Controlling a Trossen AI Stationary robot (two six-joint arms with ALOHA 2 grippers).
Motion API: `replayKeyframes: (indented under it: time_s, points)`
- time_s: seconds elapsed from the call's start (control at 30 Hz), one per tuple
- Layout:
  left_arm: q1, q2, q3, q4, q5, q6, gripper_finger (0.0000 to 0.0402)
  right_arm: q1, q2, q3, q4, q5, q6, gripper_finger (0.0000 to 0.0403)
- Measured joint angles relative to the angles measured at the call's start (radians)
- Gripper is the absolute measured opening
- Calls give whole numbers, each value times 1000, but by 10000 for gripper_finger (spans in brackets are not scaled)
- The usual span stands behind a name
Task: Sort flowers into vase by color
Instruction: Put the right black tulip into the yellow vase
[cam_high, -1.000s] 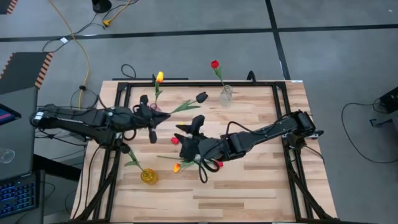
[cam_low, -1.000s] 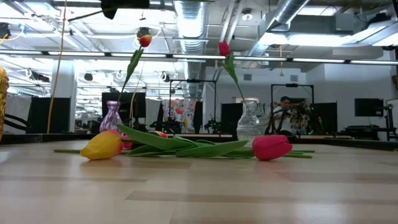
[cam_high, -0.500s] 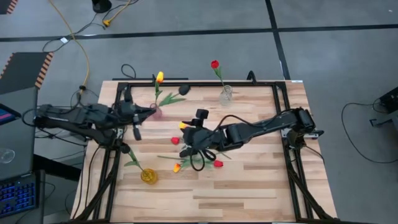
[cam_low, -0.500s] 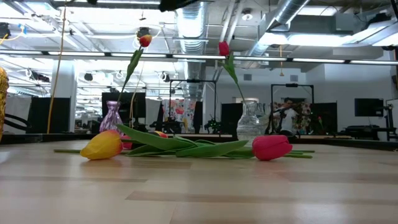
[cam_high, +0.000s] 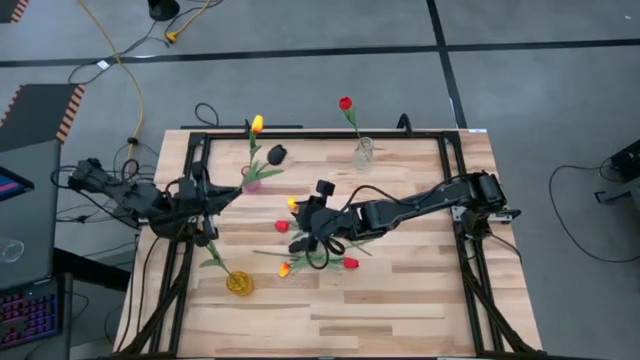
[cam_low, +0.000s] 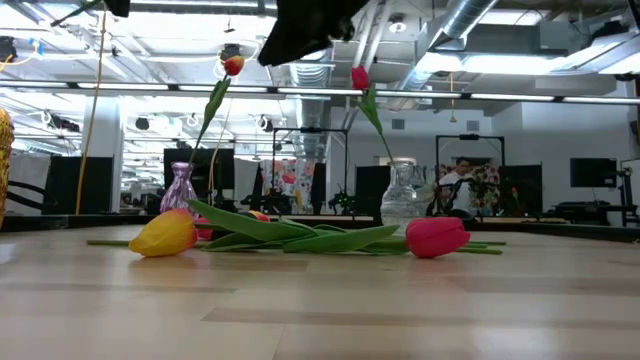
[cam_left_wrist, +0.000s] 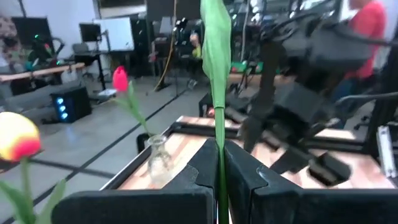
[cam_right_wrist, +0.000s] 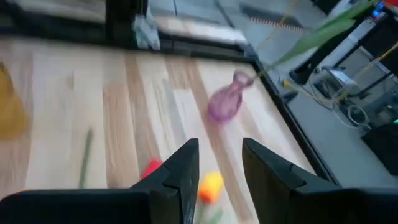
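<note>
My left gripper (cam_high: 218, 193) (cam_left_wrist: 221, 155) is near the table's left edge, shut on a near-black tulip whose head (cam_high: 277, 154) floats beside the purple vase (cam_high: 250, 180). That vase holds a yellow tulip (cam_high: 257, 124). My right gripper (cam_high: 303, 238) (cam_right_wrist: 217, 155) hovers open over the loose flowers lying at the table's middle: a yellow-orange head (cam_right_wrist: 210, 185) shows below the gap between its fingers, a red one (cam_right_wrist: 151, 168) beside it. A clear vase (cam_high: 363, 152) holds a red tulip (cam_high: 345, 103). A yellow vase (cam_high: 238, 283) stands near the front left. My left gripper pinches the tulip's thin green stem (cam_left_wrist: 219, 168) between its two fingers. The fingers come level from the table's left side. The stem sticks out past the fingertips and upward, the dark head at its far end, the whole flower lifted clear of the table.
A black metal frame (cam_high: 300, 133) runs around the tabletop. In the low view a yellow tulip (cam_low: 165, 235) and a red one (cam_low: 437, 237) lie with green leaves (cam_low: 300, 238) between them. Bare wood lies along the near edge (cam_high: 400, 310). A person (cam_low: 462, 180) sits far behind the table.
My left gripper has drawn back toward the table's left edge, carrying the near-black tulip with it; its head has gone from the table's far middle to beside the purple vase. My right gripper has rolled and come down toward the loose flowers, entering the top of the low view.
</note>
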Motion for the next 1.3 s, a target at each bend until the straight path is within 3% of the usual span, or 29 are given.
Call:
replayKeyframes:
  time_s: [0.3, 0.47, 0.6, 0.77, 1.07, 1.3]
  points:
    - [-18, -5, -132, 300, 20, 79, 0, -60, -1, -157, 631, -220, -44, 148]
    - [-18, 2, -152, 310, 76, 72, 0, -103, -2, -163, 794, -353, -43, 150]
    - [-18, 23, -154, 311, 103, 73, 0, -125, -2, -163, 859, -478, -43, 150]
    - [-18, 56, -154, 311, 113, 72, 0, -129, -2, -163, 878, -544, -44, 150]
    - [-18, 131, -154, 316, 113, 73, 0, -120, -2, -163, 895, -581, -86, 150]
    - [-18, 193, -154, 412, 112, 130, 0, -119, -2, -163, 899, -582, -88, 150]
